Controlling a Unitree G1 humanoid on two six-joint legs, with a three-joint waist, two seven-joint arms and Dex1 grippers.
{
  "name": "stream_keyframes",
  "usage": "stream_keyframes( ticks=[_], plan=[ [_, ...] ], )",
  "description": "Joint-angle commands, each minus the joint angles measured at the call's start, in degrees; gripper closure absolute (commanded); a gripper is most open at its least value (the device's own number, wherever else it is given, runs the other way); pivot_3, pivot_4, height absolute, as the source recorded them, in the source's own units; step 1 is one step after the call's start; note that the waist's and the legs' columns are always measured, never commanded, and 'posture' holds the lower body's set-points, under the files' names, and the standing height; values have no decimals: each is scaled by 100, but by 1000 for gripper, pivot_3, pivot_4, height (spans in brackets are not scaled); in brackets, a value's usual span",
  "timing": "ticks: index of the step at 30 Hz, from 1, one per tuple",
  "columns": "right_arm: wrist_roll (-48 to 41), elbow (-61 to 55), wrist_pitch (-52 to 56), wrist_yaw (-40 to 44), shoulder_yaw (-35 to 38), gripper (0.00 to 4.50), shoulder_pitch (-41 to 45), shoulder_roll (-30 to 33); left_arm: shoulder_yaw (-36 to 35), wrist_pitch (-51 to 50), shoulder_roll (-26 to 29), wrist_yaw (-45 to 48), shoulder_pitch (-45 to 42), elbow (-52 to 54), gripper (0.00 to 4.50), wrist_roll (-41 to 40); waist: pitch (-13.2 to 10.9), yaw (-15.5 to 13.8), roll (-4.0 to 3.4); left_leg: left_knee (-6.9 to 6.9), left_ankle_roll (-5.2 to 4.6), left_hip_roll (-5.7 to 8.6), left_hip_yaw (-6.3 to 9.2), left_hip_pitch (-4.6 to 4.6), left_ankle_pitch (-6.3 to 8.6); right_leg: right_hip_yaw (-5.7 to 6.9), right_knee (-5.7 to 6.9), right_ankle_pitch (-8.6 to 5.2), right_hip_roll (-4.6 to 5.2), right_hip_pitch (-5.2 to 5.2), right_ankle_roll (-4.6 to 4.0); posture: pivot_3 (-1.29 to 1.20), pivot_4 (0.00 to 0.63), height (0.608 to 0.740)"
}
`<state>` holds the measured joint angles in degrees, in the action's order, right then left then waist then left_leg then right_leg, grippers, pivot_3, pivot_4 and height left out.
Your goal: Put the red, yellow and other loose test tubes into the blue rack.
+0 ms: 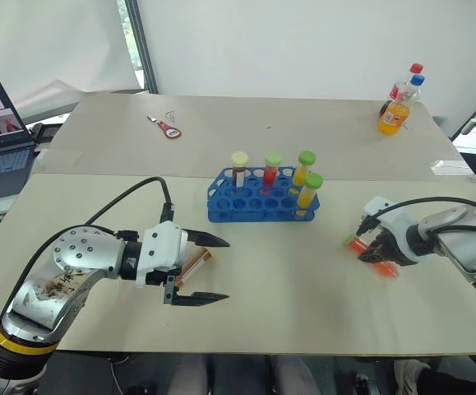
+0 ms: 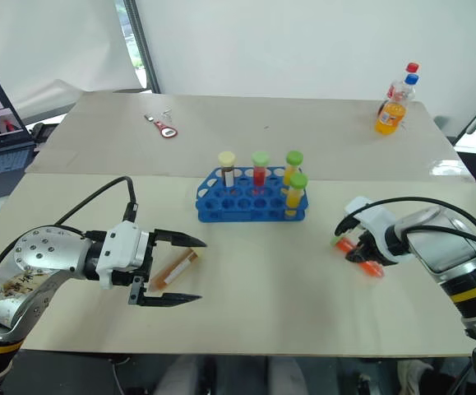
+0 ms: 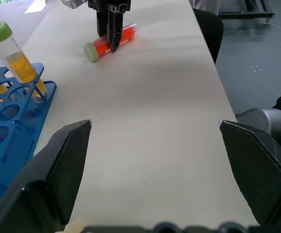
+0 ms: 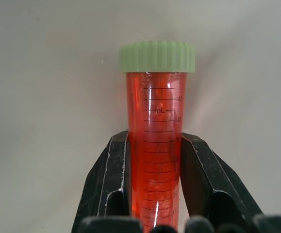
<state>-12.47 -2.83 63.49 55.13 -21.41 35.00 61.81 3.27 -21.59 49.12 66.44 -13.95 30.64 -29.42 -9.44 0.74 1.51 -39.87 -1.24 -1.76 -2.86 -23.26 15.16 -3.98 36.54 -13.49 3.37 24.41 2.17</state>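
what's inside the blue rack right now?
Four capped tubes stand in the blue rack: a brown one with cream cap, a red one and two yellow ones with green caps. Their bottoms are hidden in the holes.

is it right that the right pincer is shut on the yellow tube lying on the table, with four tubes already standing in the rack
Not quite. The right pincer is shut on the red tube with the green cap, not a yellow one; the right wrist view shows it plainly. The rest holds: it lies on the table, and four tubes stand in the rack.
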Motion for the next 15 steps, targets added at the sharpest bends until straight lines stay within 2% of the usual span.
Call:
stream_keyframes(
  ticks=[1, 5, 10, 13, 15],
  plan=[
    [-174, -422, -149, 307, 321, 3504, 9, 147, -368, -65, 20, -174, 92, -43, 0, -115, 0, 0, 0, 0, 0, 0, 0, 0, 0, 0, 0, 0, 0, 0, 0, 0, 150, 733],
    [-931, -1263, 134, 312, 1210, 3504, -128, -284, -973, -220, -118, -634, 198, -484, 0, -215, -1, 5, -1, 0, 0, -4, 15, 0, 0, 0, 10, 0, -1, 7, 0, 0, 150, 733],
    [-1579, -1881, -367, -652, 2579, 3504, -539, -2032, -1197, -76, -37, -695, 402, -741, 0, -9, 0, 13, 5, 2, 0, -5, 51, 3, 0, 4, 10, 0, -6, -1, 0, 0, 150, 733],
    [-1201, -1770, -1518, -1428, 2568, 3505, -579, -3066, -1140, 35, -22, -839, 412, -828, 0, 290, -1, -9, 5, -1, 2, 0, 50, -1, -1, 4, 14, 0, -1, 1, 0, 0, 150, 733],
    [-1041, -1628, -1943, -1786, 2551, 3505, -520, -3484, -1093, 99, -52, -900, 381, -858, 0, 415, -1, -14, 4, -3, 4, 3, 48, -3, -2, 4, 15, 1, 2, 2, 1, 0, 150, 733]
  ],
)
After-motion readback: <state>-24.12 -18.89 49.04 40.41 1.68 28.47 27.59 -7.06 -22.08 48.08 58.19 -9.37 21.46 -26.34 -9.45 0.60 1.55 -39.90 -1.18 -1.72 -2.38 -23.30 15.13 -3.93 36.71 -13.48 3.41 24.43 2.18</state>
